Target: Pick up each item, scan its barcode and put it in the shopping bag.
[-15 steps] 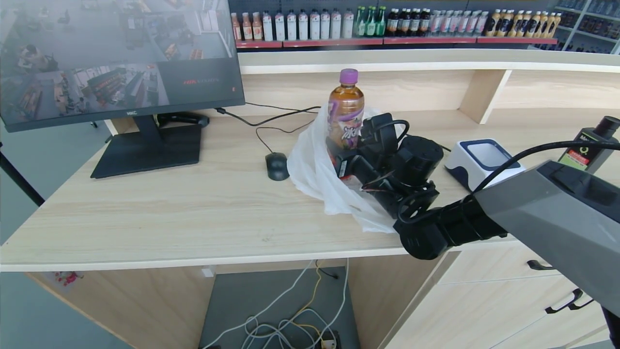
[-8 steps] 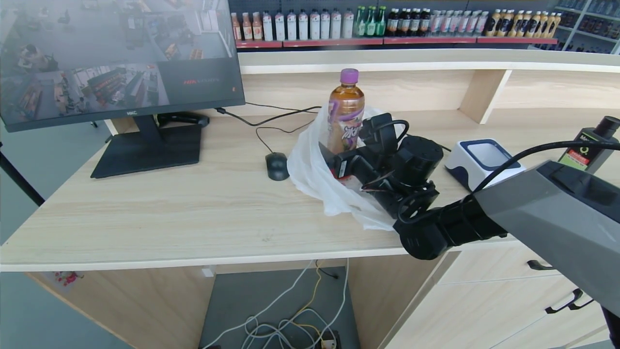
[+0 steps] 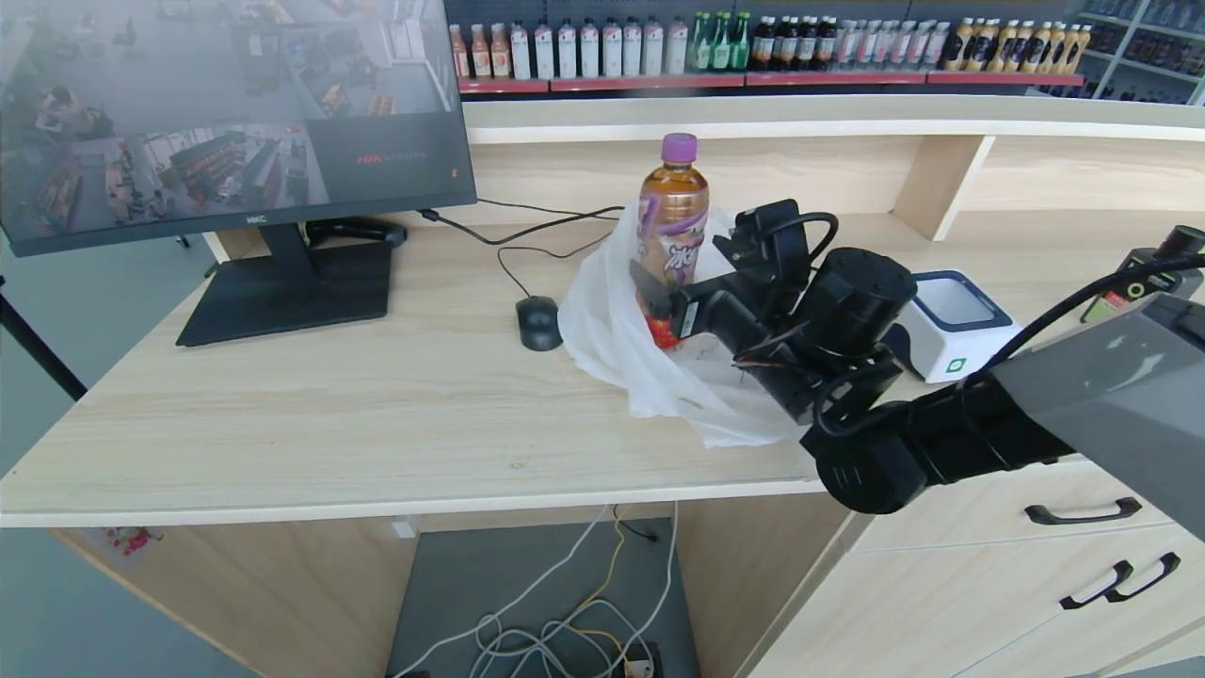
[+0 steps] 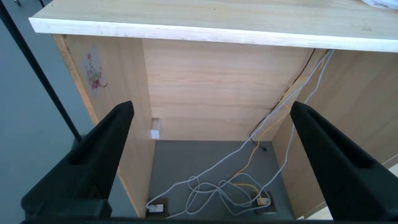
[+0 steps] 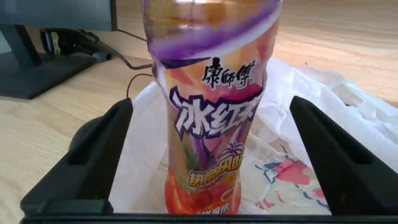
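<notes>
Your right gripper (image 3: 664, 299) is open, its fingers either side of the bottle (image 3: 672, 221) and clear of it. Bottle stands upright in the bag (image 3: 612, 348) on the counter (image 3: 377, 395). Left gripper (image 4: 211, 107) is spread wide too, below counter level.

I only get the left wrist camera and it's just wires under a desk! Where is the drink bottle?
Observer: The bottle stands upright inside the white shopping bag on the counter.
Operator: Is the other arm squeezing it?
Observer: No. The right tool is open, with one finger on each side of the bottle and a gap showing on both sides.
Operator: And where's the beeper thing?
Observer: The scanner sits on the counter, to the robot's right of the bag.
</notes>
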Controlling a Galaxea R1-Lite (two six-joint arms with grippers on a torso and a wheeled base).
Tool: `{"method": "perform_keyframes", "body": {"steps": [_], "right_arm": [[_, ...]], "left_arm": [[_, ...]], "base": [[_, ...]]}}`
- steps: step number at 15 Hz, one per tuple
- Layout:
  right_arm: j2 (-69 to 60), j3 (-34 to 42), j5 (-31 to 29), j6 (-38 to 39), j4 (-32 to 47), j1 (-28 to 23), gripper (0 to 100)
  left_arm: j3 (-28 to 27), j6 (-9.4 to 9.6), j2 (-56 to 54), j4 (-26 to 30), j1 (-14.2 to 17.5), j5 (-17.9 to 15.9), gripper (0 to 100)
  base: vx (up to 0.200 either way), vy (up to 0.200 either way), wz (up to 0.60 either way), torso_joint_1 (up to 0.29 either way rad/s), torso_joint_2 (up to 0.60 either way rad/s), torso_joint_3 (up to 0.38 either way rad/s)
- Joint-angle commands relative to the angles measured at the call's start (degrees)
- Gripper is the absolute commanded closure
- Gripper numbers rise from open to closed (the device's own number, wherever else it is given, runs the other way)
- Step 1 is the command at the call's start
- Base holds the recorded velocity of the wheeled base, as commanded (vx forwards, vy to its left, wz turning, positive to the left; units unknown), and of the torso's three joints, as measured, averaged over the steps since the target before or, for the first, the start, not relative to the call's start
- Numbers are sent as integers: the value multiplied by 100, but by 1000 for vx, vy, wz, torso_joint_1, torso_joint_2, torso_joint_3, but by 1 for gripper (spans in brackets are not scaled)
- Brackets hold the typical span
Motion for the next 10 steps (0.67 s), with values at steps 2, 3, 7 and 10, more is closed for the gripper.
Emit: {"method": "perform_keyframes", "body": {"steps": [2,3,7,10], "right_arm": [[-1054,1221,-2,-21,-402,-1,0],[-1317,1643,-2,-21,-525,-1,0],[-1924,2847,-2,14,-1219,7,0],[-1959,3489,7,32,-1791,-1,0]], "left_arm": [[0,6,-1,-2,0,1,0],[0,6,-1,-2,0,1,0],[0,-3,-1,-2,0,1,0],[0,23,-10,-2,0,1,0]], "base": [[0,0,0,0,0,0],[0,0,0,0,0,0],[0,0,0,0,0,0],[0,0,0,0,0,0]]}}
